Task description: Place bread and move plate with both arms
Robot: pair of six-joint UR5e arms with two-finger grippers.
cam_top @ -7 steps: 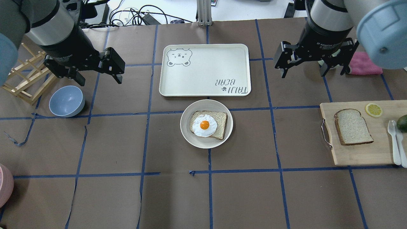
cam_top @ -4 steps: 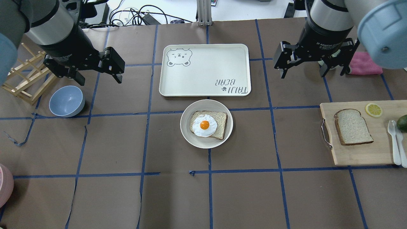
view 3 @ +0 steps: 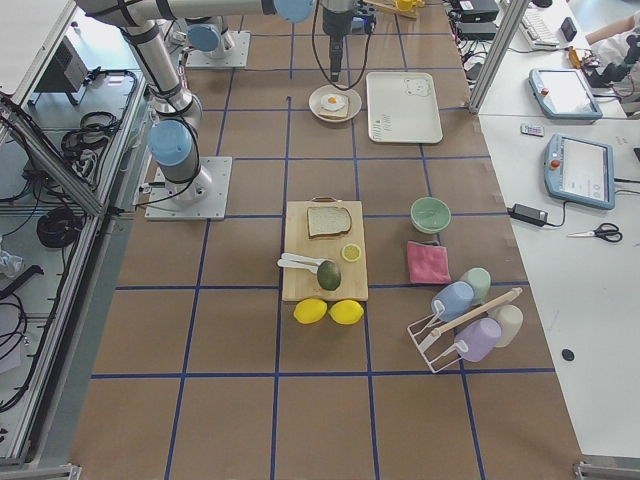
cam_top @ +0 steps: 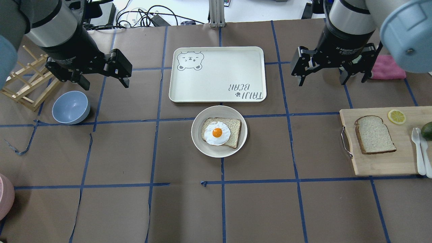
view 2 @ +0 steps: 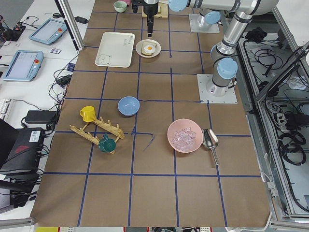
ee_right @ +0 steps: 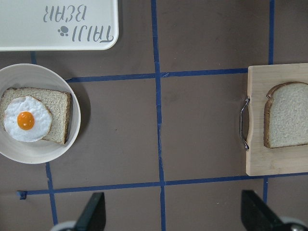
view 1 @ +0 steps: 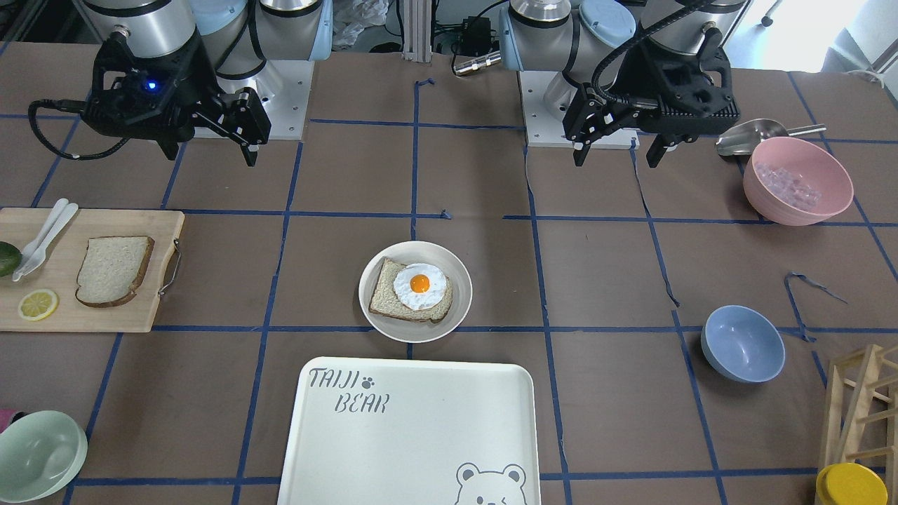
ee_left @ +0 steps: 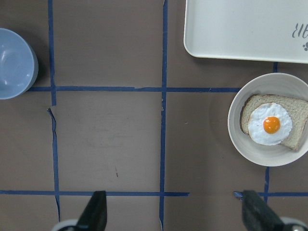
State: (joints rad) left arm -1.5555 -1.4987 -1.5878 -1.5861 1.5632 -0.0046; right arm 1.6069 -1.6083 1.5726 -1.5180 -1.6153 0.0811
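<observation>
The left pincer (cam_top: 105, 84) hangs wide open above the table (cam_top: 270, 209) near a blue bowl (cam_top: 71, 107); the right pincer (view 1: 209, 156), equally wide, hangs apart from the wooden board (cam_top: 381, 163) where the bread (cam_top: 374, 135) lies flat beside a lemon slice (cam_top: 396, 116). The plate (cam_top: 202, 148), mid-table, carries an egg-topped slice (cam_top: 217, 132) just beside the bear-print tray (cam_top: 216, 91)

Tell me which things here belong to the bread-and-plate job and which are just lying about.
Job: bread on the cutting board; plate holding egg-topped toast; left gripper and right gripper, both open, empty.
Lying about: bear-print tray, blue bowl, pink bowl of ice, lemon slice, avocado, green bowl.
</observation>
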